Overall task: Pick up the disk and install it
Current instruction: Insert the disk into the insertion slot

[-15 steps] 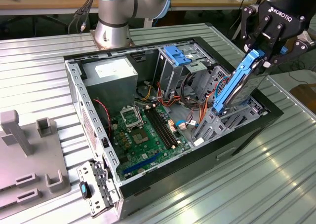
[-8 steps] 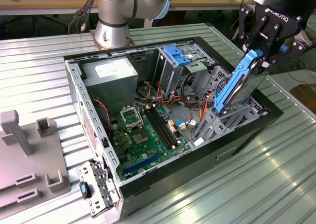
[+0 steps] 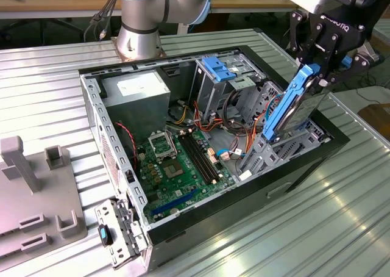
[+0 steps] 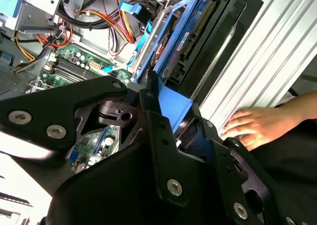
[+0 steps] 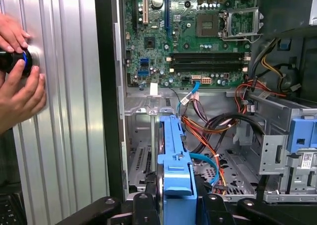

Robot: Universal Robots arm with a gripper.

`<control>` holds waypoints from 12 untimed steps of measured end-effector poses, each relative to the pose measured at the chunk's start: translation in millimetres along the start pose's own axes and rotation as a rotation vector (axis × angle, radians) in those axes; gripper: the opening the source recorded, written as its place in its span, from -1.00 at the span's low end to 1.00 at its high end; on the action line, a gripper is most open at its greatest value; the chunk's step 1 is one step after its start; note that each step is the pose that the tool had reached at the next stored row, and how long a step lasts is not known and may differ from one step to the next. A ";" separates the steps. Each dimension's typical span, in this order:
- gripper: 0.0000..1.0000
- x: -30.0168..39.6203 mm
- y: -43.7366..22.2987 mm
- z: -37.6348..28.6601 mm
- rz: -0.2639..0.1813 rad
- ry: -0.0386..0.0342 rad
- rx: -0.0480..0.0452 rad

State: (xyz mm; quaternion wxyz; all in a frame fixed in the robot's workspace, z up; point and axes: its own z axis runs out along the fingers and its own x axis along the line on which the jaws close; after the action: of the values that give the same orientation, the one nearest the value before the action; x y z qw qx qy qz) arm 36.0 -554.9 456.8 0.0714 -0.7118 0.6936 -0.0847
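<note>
The disk, a grey metal drive with bright blue side rails, stands steeply tilted over the open computer case. Its lower end reaches down among the metal drive bays at the case's end on the exterior view's right. My gripper is shut on the disk's upper end, a black finger on either side. In the first wrist view the disk's blue rail runs away from my gripper toward the bay floor and cables. The second wrist view shows the blue rail between my black fingers.
Inside the case lie the green motherboard, a grey power supply, a pale-blue ribbed bracket and orange and red cables. A person's hands rest on the ribbed table beside the case, around a small black object. A grey fixture stands at the exterior view's left.
</note>
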 end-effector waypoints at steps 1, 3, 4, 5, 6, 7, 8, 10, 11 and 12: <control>-0.26 0.1 1.3 0.2 0.000 0.0000 0.0001; -0.26 0.3 1.7 1.8 0.000 0.0000 0.0001; -0.26 0.4 1.9 2.2 -0.001 0.0000 0.0002; -0.26 0.4 1.9 2.5 -0.002 -0.0002 0.0001; -0.26 0.4 1.7 3.1 -0.004 -0.0008 0.0002; -0.26 0.4 0.7 3.9 -0.005 -0.0012 0.0002; -0.26 0.4 -0.1 4.5 -0.007 -0.0014 0.0003; -0.26 0.4 -0.3 5.1 -0.009 -0.0017 0.0003; -0.26 0.4 -0.3 5.5 -0.011 -0.0024 0.0004; -0.26 0.4 -0.2 5.8 -0.013 -0.0028 0.0004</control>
State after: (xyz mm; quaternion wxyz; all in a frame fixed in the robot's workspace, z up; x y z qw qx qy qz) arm 37.5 -555.4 451.1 0.0720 -0.7164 0.6888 -0.0843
